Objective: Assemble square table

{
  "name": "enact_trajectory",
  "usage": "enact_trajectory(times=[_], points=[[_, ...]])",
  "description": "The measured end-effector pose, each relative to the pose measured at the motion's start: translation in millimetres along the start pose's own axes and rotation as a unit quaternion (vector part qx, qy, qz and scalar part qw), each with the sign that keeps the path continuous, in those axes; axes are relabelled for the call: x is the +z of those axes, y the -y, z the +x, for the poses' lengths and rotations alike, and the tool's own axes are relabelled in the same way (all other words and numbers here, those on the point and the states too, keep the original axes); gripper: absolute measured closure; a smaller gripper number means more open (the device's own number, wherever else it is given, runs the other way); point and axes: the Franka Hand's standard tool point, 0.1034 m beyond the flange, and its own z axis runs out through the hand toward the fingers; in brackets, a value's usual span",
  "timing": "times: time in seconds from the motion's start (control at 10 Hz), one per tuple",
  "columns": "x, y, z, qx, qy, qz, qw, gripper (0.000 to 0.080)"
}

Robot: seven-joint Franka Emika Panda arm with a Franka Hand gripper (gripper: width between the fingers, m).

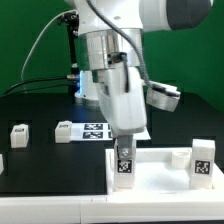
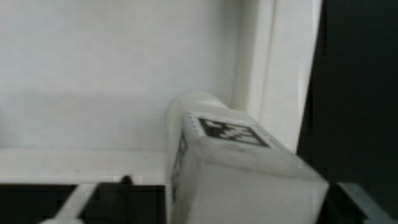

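Observation:
The square table's white panel (image 1: 160, 178) lies at the front of the black table, towards the exterior view's right. My gripper (image 1: 124, 148) is opening around a white block leg (image 1: 124, 163) with a black-and-white tag, which stands upright at the panel's corner on the exterior view's left. I cannot tell whether the leg is seated in the socket. A second leg (image 1: 203, 161) stands at the panel's other near corner. In the wrist view the leg (image 2: 240, 165) stands between my open fingers, over the panel (image 2: 107, 90) and its raised rim (image 2: 270, 60).
Three loose white pieces (image 1: 18, 133) (image 1: 65, 131) lie on the table at the exterior view's left. The marker board (image 1: 96, 130) lies flat behind the panel. A small white piece shows on the panel beside the second leg. A green wall is at the back.

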Motion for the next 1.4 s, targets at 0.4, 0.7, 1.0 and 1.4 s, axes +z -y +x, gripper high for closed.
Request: enact_trajectory(times=[0.4,0.7,1.0,1.4], points=[[-1.6,1.6,-4.6,-0.207,0.005,-0.002,0.978,0.0151],[1.6,4.1,-3.2,-0.438,0.004,-0.007,0.899,0.0151],[2.1,3.7,-2.7,-0.391,0.003,-0.007,0.920,0.0292],[0.6,1.4,0.7,-0.138,0.003,-0.019,0.990,0.0504]])
